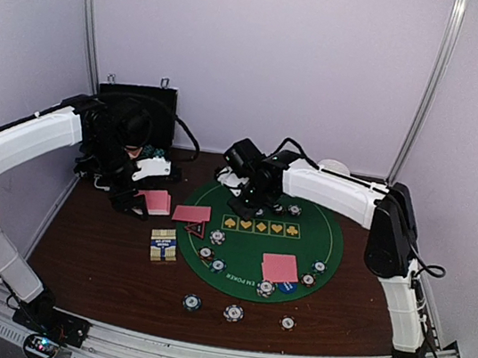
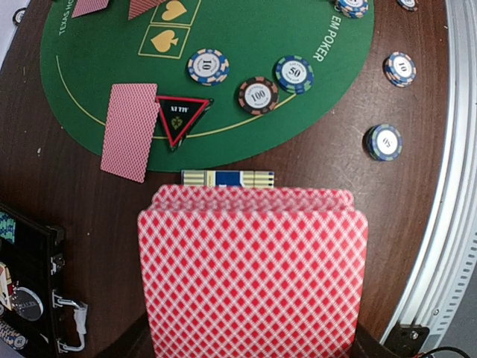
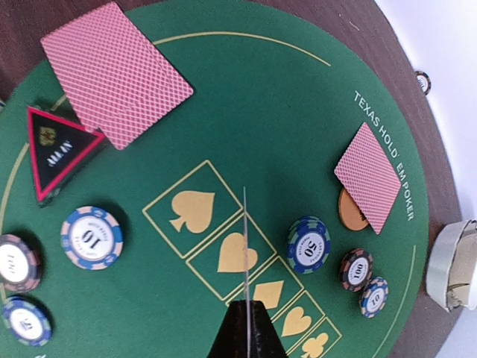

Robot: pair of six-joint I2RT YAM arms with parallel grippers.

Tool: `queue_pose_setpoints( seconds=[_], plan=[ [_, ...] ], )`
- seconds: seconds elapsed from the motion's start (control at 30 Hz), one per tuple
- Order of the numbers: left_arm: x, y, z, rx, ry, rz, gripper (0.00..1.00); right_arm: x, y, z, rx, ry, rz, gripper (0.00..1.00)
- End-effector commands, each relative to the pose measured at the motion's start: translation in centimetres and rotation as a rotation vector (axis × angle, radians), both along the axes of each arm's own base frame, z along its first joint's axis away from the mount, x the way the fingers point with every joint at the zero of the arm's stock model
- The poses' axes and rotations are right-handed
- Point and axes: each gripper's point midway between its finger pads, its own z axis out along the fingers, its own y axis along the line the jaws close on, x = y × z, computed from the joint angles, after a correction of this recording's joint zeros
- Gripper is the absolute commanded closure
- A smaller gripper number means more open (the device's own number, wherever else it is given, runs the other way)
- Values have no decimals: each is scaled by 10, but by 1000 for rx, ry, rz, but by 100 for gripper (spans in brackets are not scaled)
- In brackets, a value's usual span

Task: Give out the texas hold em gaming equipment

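My left gripper point(image 1: 138, 203) is shut on a deck of pink-backed cards point(image 2: 253, 276) that fills the left wrist view, left of the green mat point(image 1: 301, 242). My right gripper point(image 3: 247, 321) is shut on a single card point(image 3: 245, 239), seen edge-on above the mat's suit boxes. Face-down cards point(image 1: 191, 213) point(image 1: 280, 267) lie on the mat. The black-and-red triangular marker point(image 3: 58, 149) sits beside the left one. An orange disc point(image 3: 349, 211) peeks from under the other card point(image 3: 371, 175). Striped chips point(image 3: 308, 244) point(image 3: 92, 237) point(image 1: 233, 313) lie on and around the mat.
A card box point(image 1: 163, 244) lies on the brown table left of the mat. The open black case point(image 1: 137, 110) stands at the back left, behind my left arm. Stacked white bowls point(image 3: 451, 265) sit beyond the mat at the back right. A metal rail point(image 2: 447, 186) edges the table front.
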Motion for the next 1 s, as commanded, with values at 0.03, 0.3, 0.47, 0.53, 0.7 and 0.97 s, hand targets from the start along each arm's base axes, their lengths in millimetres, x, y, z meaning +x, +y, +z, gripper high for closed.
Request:
queue_pose_setpoints(
  seconds=[0.03, 0.3, 0.47, 0.53, 0.7, 0.97],
  plan=[
    [-6, 1, 11, -28, -24, -5, 100, 33, -2, 18, -189, -357, 83, 100],
    [-8, 6, 8, -12, -27, -6, 100, 38, 13, -18, -404, -545, 187, 100],
    [-8, 6, 8, -6, -27, -9, 100, 28, 23, -31, -407, -547, 229, 100],
    [-7, 5, 8, -9, -24, -8, 100, 25, 24, -37, -437, -561, 242, 100],
    [-7, 5, 9, -10, -25, -9, 100, 17, 24, -49, -456, -544, 262, 88],
    [-6, 3, 12, -16, -21, -12, 100, 11, 16, -20, -383, -582, 175, 1]
  ],
)
